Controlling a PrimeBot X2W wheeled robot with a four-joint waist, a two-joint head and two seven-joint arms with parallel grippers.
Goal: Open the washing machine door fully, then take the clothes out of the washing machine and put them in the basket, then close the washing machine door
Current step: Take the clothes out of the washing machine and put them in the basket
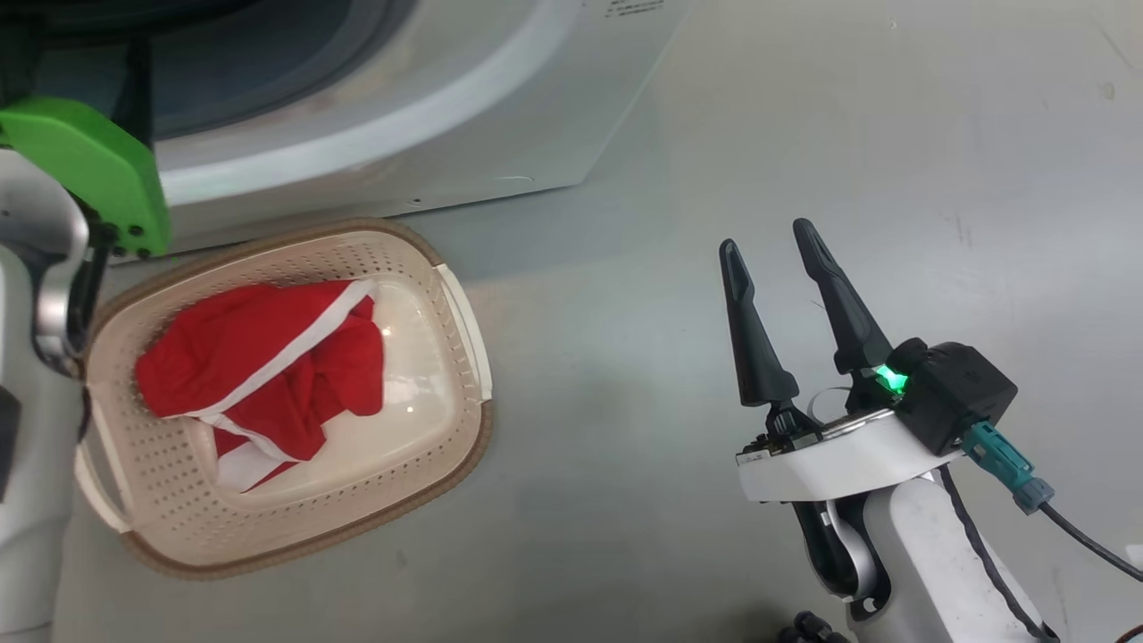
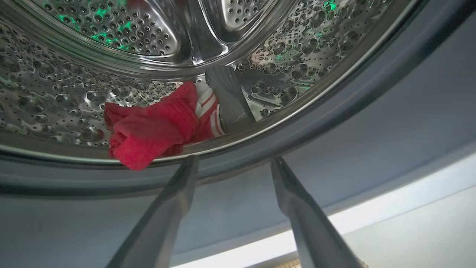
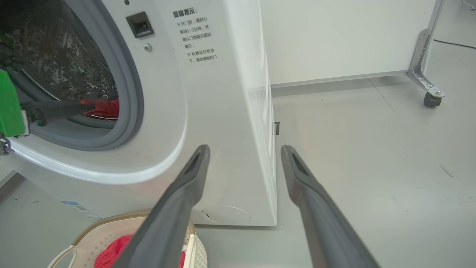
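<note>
Our left gripper [image 2: 233, 162] is spread wide and holds nothing. Its two fingers sit at the lower lip of the steel drum [image 2: 297, 56], over the grey rubber ring [image 2: 372, 111].

The red garment [image 2: 156, 130] that remains in the washing machine [image 3: 208, 111] lies close ahead of that gripper and off to the left of its line in the left wrist view. It is bunched on the drum floor beside a dark paddle [image 2: 228, 96], and its near end sags over the drum's lip towards us. Its long axis runs from that drooping end up and right to a white-striped cuff. We judge that the fingers must shift left and push a little deeper to straddle the bundle across its narrow width.

Outward from there, the basket [image 1: 487, 429] sits on the floor [image 1: 625, 357] just in front of the machine, with another red piece [image 1: 259, 366] already lying inside.

Our right gripper [image 1: 766, 237] is likewise wide open and empty. It hangs over bare floor well to the right of the basket and points past the machine's corner. The left arm is clearly the nearer one for this pick.
</note>
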